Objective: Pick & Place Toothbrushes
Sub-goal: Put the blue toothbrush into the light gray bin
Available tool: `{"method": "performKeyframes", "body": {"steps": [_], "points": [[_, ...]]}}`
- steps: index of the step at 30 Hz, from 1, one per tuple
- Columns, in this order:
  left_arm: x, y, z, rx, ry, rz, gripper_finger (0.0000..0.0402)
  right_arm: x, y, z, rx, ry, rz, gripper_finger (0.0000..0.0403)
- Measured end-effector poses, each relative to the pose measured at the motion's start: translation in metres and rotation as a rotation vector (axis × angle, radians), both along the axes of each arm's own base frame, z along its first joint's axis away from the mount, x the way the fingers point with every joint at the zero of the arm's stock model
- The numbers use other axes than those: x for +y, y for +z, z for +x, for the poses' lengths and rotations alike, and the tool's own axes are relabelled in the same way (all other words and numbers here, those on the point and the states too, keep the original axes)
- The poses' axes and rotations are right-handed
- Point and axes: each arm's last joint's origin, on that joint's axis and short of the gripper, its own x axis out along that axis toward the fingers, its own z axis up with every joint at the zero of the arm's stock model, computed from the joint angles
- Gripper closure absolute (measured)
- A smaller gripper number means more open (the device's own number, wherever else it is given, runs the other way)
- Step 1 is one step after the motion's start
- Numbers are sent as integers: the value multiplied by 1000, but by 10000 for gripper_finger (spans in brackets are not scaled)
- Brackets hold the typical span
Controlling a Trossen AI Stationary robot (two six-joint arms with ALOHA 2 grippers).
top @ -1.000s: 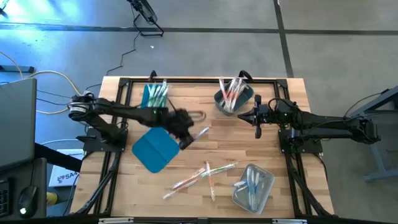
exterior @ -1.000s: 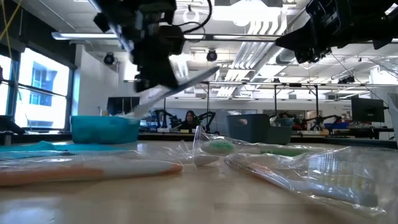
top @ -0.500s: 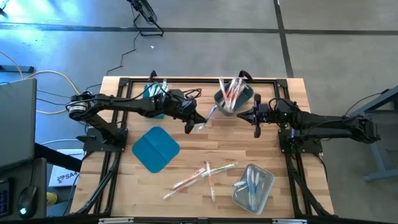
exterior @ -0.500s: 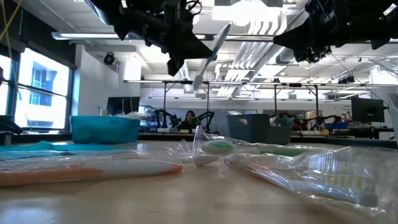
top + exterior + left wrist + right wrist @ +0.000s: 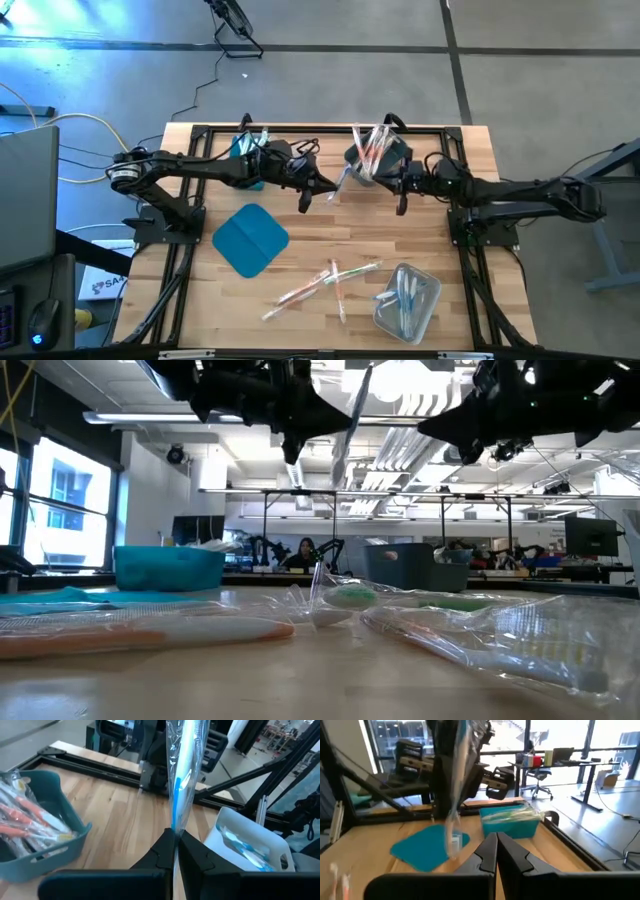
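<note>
My left hand [image 5: 304, 203] is clamped on a wrapped blue toothbrush [image 5: 182, 780] by its middle; a swing could slip it.

The wooden desk [image 5: 300, 275] carries a flat teal lid [image 5: 249, 240] at left of centre, loose toothbrushes [image 5: 325, 283] toward the lower middle, a clear bin [image 5: 407, 299] at lower right, a teal bin [image 5: 247, 158] at upper left, and a grey bin [image 5: 377, 158] at upper middle.
</note>
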Motion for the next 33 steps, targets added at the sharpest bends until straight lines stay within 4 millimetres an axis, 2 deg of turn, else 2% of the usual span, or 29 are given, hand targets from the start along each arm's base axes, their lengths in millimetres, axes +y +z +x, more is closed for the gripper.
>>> {"method": "performKeyframes", "body": {"steps": [11, 24, 28, 33], "points": [[0, -1, 0, 14, -2, 15, 394, -4, -8, 19, -63, 49, 30, 390], [-1, -1, 0, 12, -3, 13, 394, 1, -13, 34, -155, 117, 5, 223], [-2, -6, 3, 25, 2, 12, 394, 1, -11, 45, -149, 118, 20, 199], [-6, -11, 6, 43, 31, 21, 394, -1, -14, 67, -123, 72, 82, 195]]}}
